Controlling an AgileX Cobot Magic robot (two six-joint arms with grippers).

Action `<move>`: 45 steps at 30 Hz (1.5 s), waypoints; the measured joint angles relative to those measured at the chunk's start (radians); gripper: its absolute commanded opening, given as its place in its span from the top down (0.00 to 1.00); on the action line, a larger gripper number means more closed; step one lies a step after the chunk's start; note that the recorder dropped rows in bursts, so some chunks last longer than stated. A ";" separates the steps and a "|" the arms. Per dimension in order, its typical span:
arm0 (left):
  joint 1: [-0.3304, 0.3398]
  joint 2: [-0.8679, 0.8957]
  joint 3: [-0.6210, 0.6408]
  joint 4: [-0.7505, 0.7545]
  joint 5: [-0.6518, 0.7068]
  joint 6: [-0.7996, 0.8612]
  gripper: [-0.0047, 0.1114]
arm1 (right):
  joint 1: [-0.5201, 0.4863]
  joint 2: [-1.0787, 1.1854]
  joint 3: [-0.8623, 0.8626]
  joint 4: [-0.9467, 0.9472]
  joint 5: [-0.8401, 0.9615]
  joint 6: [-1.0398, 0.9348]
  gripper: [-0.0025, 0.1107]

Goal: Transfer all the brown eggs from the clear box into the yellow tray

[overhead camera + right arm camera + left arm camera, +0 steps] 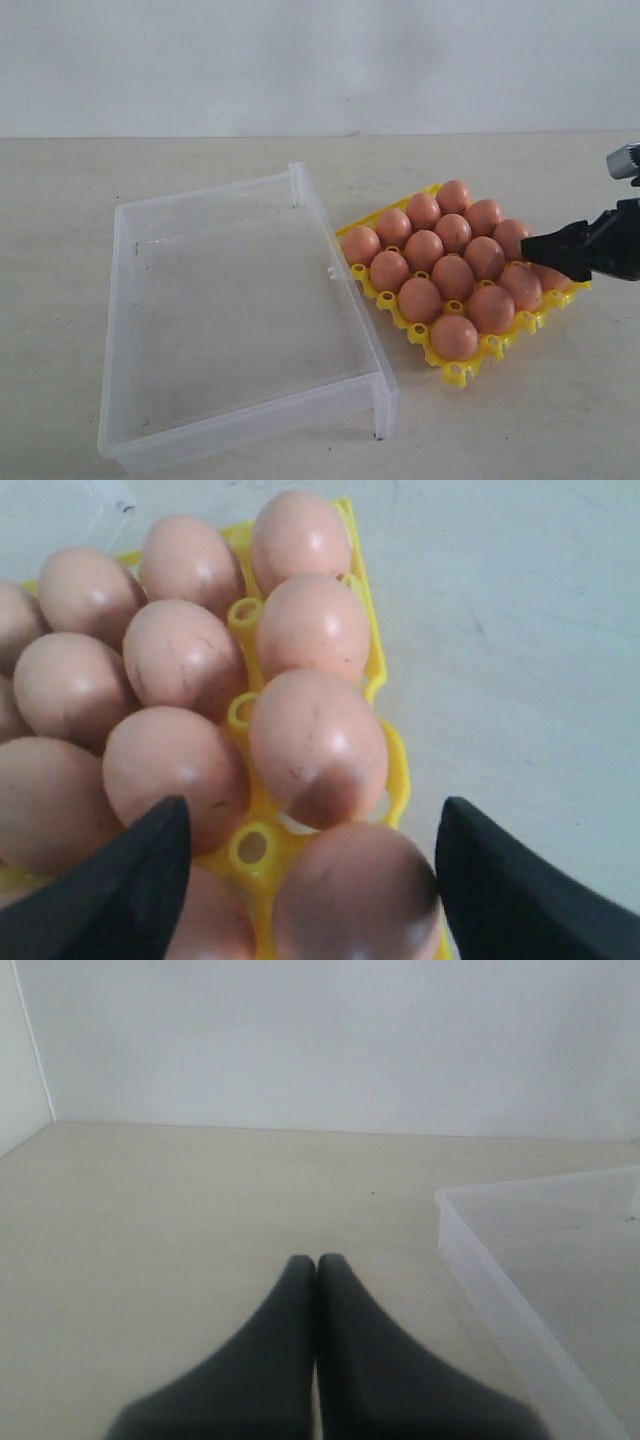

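work on the task is judged to be almost finished, or finished. no egg is seen in the clear box (230, 300): its floor is bare from wall to wall in the exterior view, and the part of it caught by the left wrist view is bare too. the brown eggs (453, 277) are all found in the yellow tray (458, 372), which is placed just beside the clear box on the worktop (540, 400). they are seated in rows, one in each cup, and no free cup can be made out. one corner of the tray is hidden behind the right arm, so this cannot be fully checked.

the right tool (312, 810) is held open over the edge of the tray that is far from the box. its two fingers are spread wide, one on each side of the outermost egg (350, 895). this egg is judged to be seated in its cup and not gripped, although the bottom of it is cut off in the right wrist view.

the left tool (317, 1260) is closed on nothing, its fingers pressed together, well above the bare worktop near a corner of the clear box.

what is left, as far as can be judged, is only that the right tool is lifted away from the tray.
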 measured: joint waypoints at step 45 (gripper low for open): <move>0.000 0.000 0.000 0.000 0.000 0.000 1.00 | 0.528 -1.211 0.121 -0.323 0.591 0.462 0.98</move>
